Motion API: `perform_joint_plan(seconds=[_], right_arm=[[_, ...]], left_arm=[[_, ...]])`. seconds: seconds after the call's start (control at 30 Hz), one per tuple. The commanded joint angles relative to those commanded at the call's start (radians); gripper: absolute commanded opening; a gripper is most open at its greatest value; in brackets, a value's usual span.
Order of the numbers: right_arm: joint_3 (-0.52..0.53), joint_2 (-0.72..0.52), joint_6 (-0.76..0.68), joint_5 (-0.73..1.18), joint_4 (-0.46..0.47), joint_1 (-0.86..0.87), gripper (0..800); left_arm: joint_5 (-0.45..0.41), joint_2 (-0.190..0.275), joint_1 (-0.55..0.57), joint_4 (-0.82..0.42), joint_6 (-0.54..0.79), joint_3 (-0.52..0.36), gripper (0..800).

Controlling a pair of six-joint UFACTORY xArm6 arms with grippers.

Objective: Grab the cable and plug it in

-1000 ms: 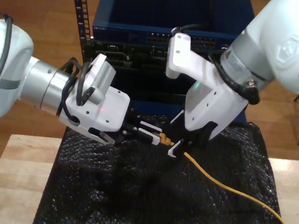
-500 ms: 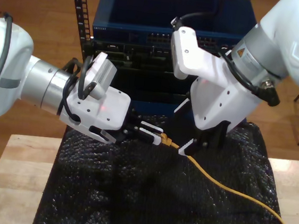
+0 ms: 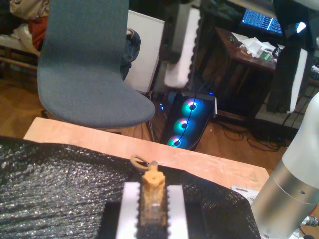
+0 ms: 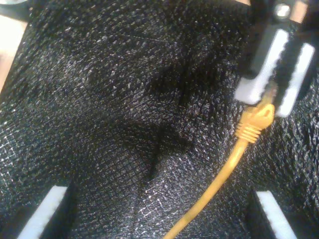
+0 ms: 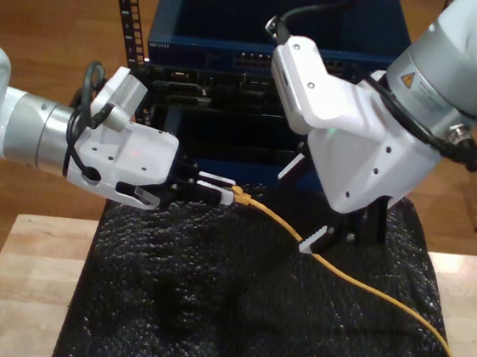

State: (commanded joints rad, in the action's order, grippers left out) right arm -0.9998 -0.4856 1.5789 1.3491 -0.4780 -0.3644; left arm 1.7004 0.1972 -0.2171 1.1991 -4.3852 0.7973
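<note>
The yellow-orange cable (image 5: 343,276) trails from the exterior view's lower right across the black mat (image 5: 207,312) to its plug (image 5: 241,198). My first gripper (image 5: 220,188), on the arm at the exterior view's left, is shut on that plug. The first wrist view shows the plug (image 3: 151,195) clamped between the white pads (image 3: 128,211). My second gripper (image 5: 341,237) hangs open over the cable, a little behind the plug. In the second wrist view the cable (image 4: 219,179) runs below its spread fingertips (image 4: 47,214), free of them, up to my first gripper (image 4: 275,82).
A blue network switch (image 5: 270,37) and a dark rack unit (image 5: 229,101) stand behind the mat. The mat lies on a wooden table (image 5: 22,284). Off the table are a grey chair (image 3: 84,64) and a lit computer case (image 3: 187,122).
My second gripper has let go of the cable and risen toward the exterior view's right. My first gripper has carried the plug up and toward the exterior view's left.
</note>
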Motion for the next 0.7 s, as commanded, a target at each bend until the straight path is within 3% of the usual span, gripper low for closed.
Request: perform_joint_plan(seconds=[0.33,0.7], right_arm=[[0.015,-0.008,0.003,0.002,-0.002,0.063,797],[0.017,-0.041,0.018,-0.032,-0.005,0.072,781]], left_arm=[[0.003,0.000,-0.002,0.002,-0.002,-0.003,8],[0.071,-0.005,-0.011,0.035,-0.014,-0.009,8]])
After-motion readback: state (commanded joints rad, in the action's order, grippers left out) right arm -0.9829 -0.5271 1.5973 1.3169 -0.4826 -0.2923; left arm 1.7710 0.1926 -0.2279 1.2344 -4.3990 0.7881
